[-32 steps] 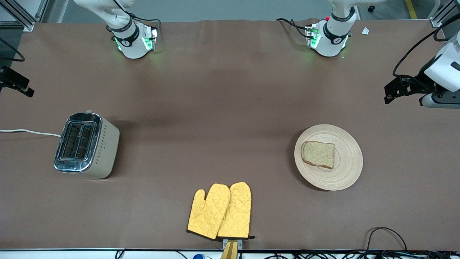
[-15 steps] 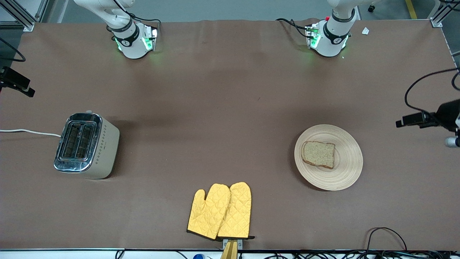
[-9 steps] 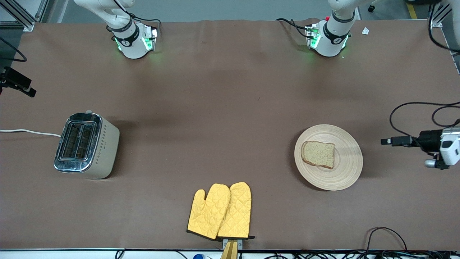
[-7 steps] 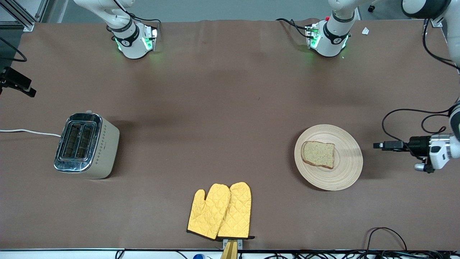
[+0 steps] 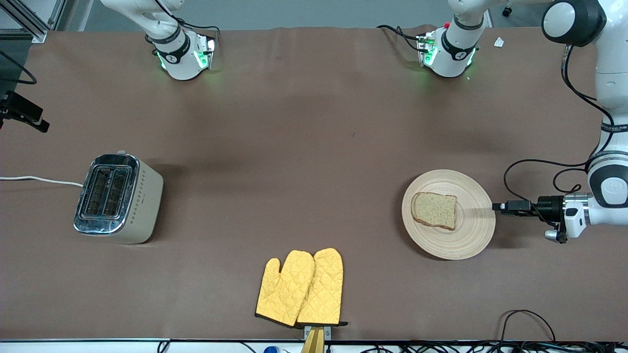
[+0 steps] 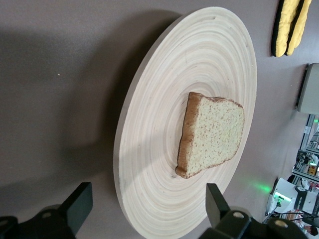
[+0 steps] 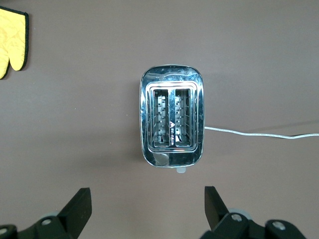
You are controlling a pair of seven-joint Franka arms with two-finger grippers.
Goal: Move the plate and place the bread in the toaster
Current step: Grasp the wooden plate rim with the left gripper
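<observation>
Low at the left arm's end of the table, the left gripper (image 5: 498, 206) points at the rim of the plate (image 5: 473, 230), its fingertips just beside that edge; the front view does not show whether they touch. In the left wrist view its two fingers (image 6: 79, 209) stand wide apart, with nothing between them, and the plate (image 6: 164, 124) fills the space ahead.

On the plate lies the bread (image 5: 434, 210), flat, on the half toward the right arm's end. Well away from the plate, toward the right arm's end of the table, stands the toaster (image 5: 117, 197), upright, both slots bare, with a white cord (image 5: 41, 180) running off from it.

Nearer the front camera than the plate, between plate and toaster, lie two yellow oven mitts (image 5: 301, 288), side by side.

Over the toaster (image 7: 171, 115) hangs the right gripper (image 7: 144, 209), fingers spread wide and holding nothing; in the front view only a dark part at the picture's edge shows.
</observation>
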